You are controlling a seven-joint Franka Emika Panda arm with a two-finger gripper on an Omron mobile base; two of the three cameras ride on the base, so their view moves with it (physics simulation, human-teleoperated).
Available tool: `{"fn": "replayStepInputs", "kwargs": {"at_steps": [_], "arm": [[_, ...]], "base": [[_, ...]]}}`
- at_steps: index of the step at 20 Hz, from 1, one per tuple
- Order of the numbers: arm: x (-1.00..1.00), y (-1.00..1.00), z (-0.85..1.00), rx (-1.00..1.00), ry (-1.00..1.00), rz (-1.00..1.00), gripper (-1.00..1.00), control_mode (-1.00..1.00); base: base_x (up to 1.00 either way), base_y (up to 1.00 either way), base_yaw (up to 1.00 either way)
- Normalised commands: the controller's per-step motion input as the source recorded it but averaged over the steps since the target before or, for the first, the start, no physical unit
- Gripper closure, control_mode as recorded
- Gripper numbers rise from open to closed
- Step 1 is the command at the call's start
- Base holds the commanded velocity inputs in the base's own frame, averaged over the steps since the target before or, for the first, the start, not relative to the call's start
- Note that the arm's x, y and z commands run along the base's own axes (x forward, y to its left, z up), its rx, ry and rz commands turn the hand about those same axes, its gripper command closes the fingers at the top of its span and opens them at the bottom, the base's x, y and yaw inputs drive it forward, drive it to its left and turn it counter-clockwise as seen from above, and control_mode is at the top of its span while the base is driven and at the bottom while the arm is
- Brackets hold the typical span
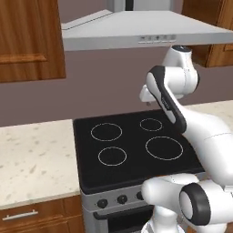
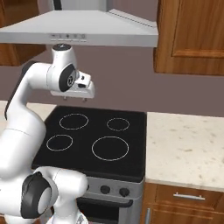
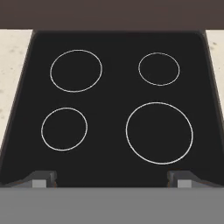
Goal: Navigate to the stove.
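Knobs point(image 2: 114, 190) nearest: black row on the steel front panel of the stove point(image 1: 132, 150), just above the dark oven door and its bar handle point(image 2: 105, 202), partly behind the robot's base in both base views.

Stove sits dead ahead, centred in front of the base. Flat black cooktop, four white ring outlines: small ring point(image 3: 64, 129) front left, large ring point(image 3: 159, 133) front right, mid-size ring point(image 3: 76, 70) back left, smallest ring point(image 3: 159, 68) back right. Nothing on the cooktop.

Gripper point(image 2: 74, 98) hangs above the front edge of the cooktop, well clear of it, under the hood. Hand view looks down on all four rings with the two fingertips point(image 3: 41, 178) at the bottom corners, far apart, nothing between them: gripper released and empty.

Speckled cream surface point(image 1: 32, 159) flanks the stove on both sides, flush with it. On the left side, wood drawer front with a silver handle point(image 1: 20, 215) below it. Same on the right: drawer with handle point(image 2: 189, 197).

Behind the stove: plain brownish-grey back wall point(image 2: 131, 85). Above: stainless range hood point(image 1: 145, 29) with a small control strip on its front lip, spanning the cooktop. Wood wall cabinets either side of the hood: one at left point(image 1: 27, 38), one at right point(image 2: 192, 35).
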Motion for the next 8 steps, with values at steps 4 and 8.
{"fn": "replayStepInputs", "kwargs": {"at_steps": [4,8], "arm": [[0.0,0.0,0.0,0.0,0.0,0.0,-1.0,1.0],[0.0,0.0,0.0,0.0,0.0,0.0,-1.0,1.0]], "base": [[0.35,-0.02,0.0],[0.02,-0.05,0.0]]}}
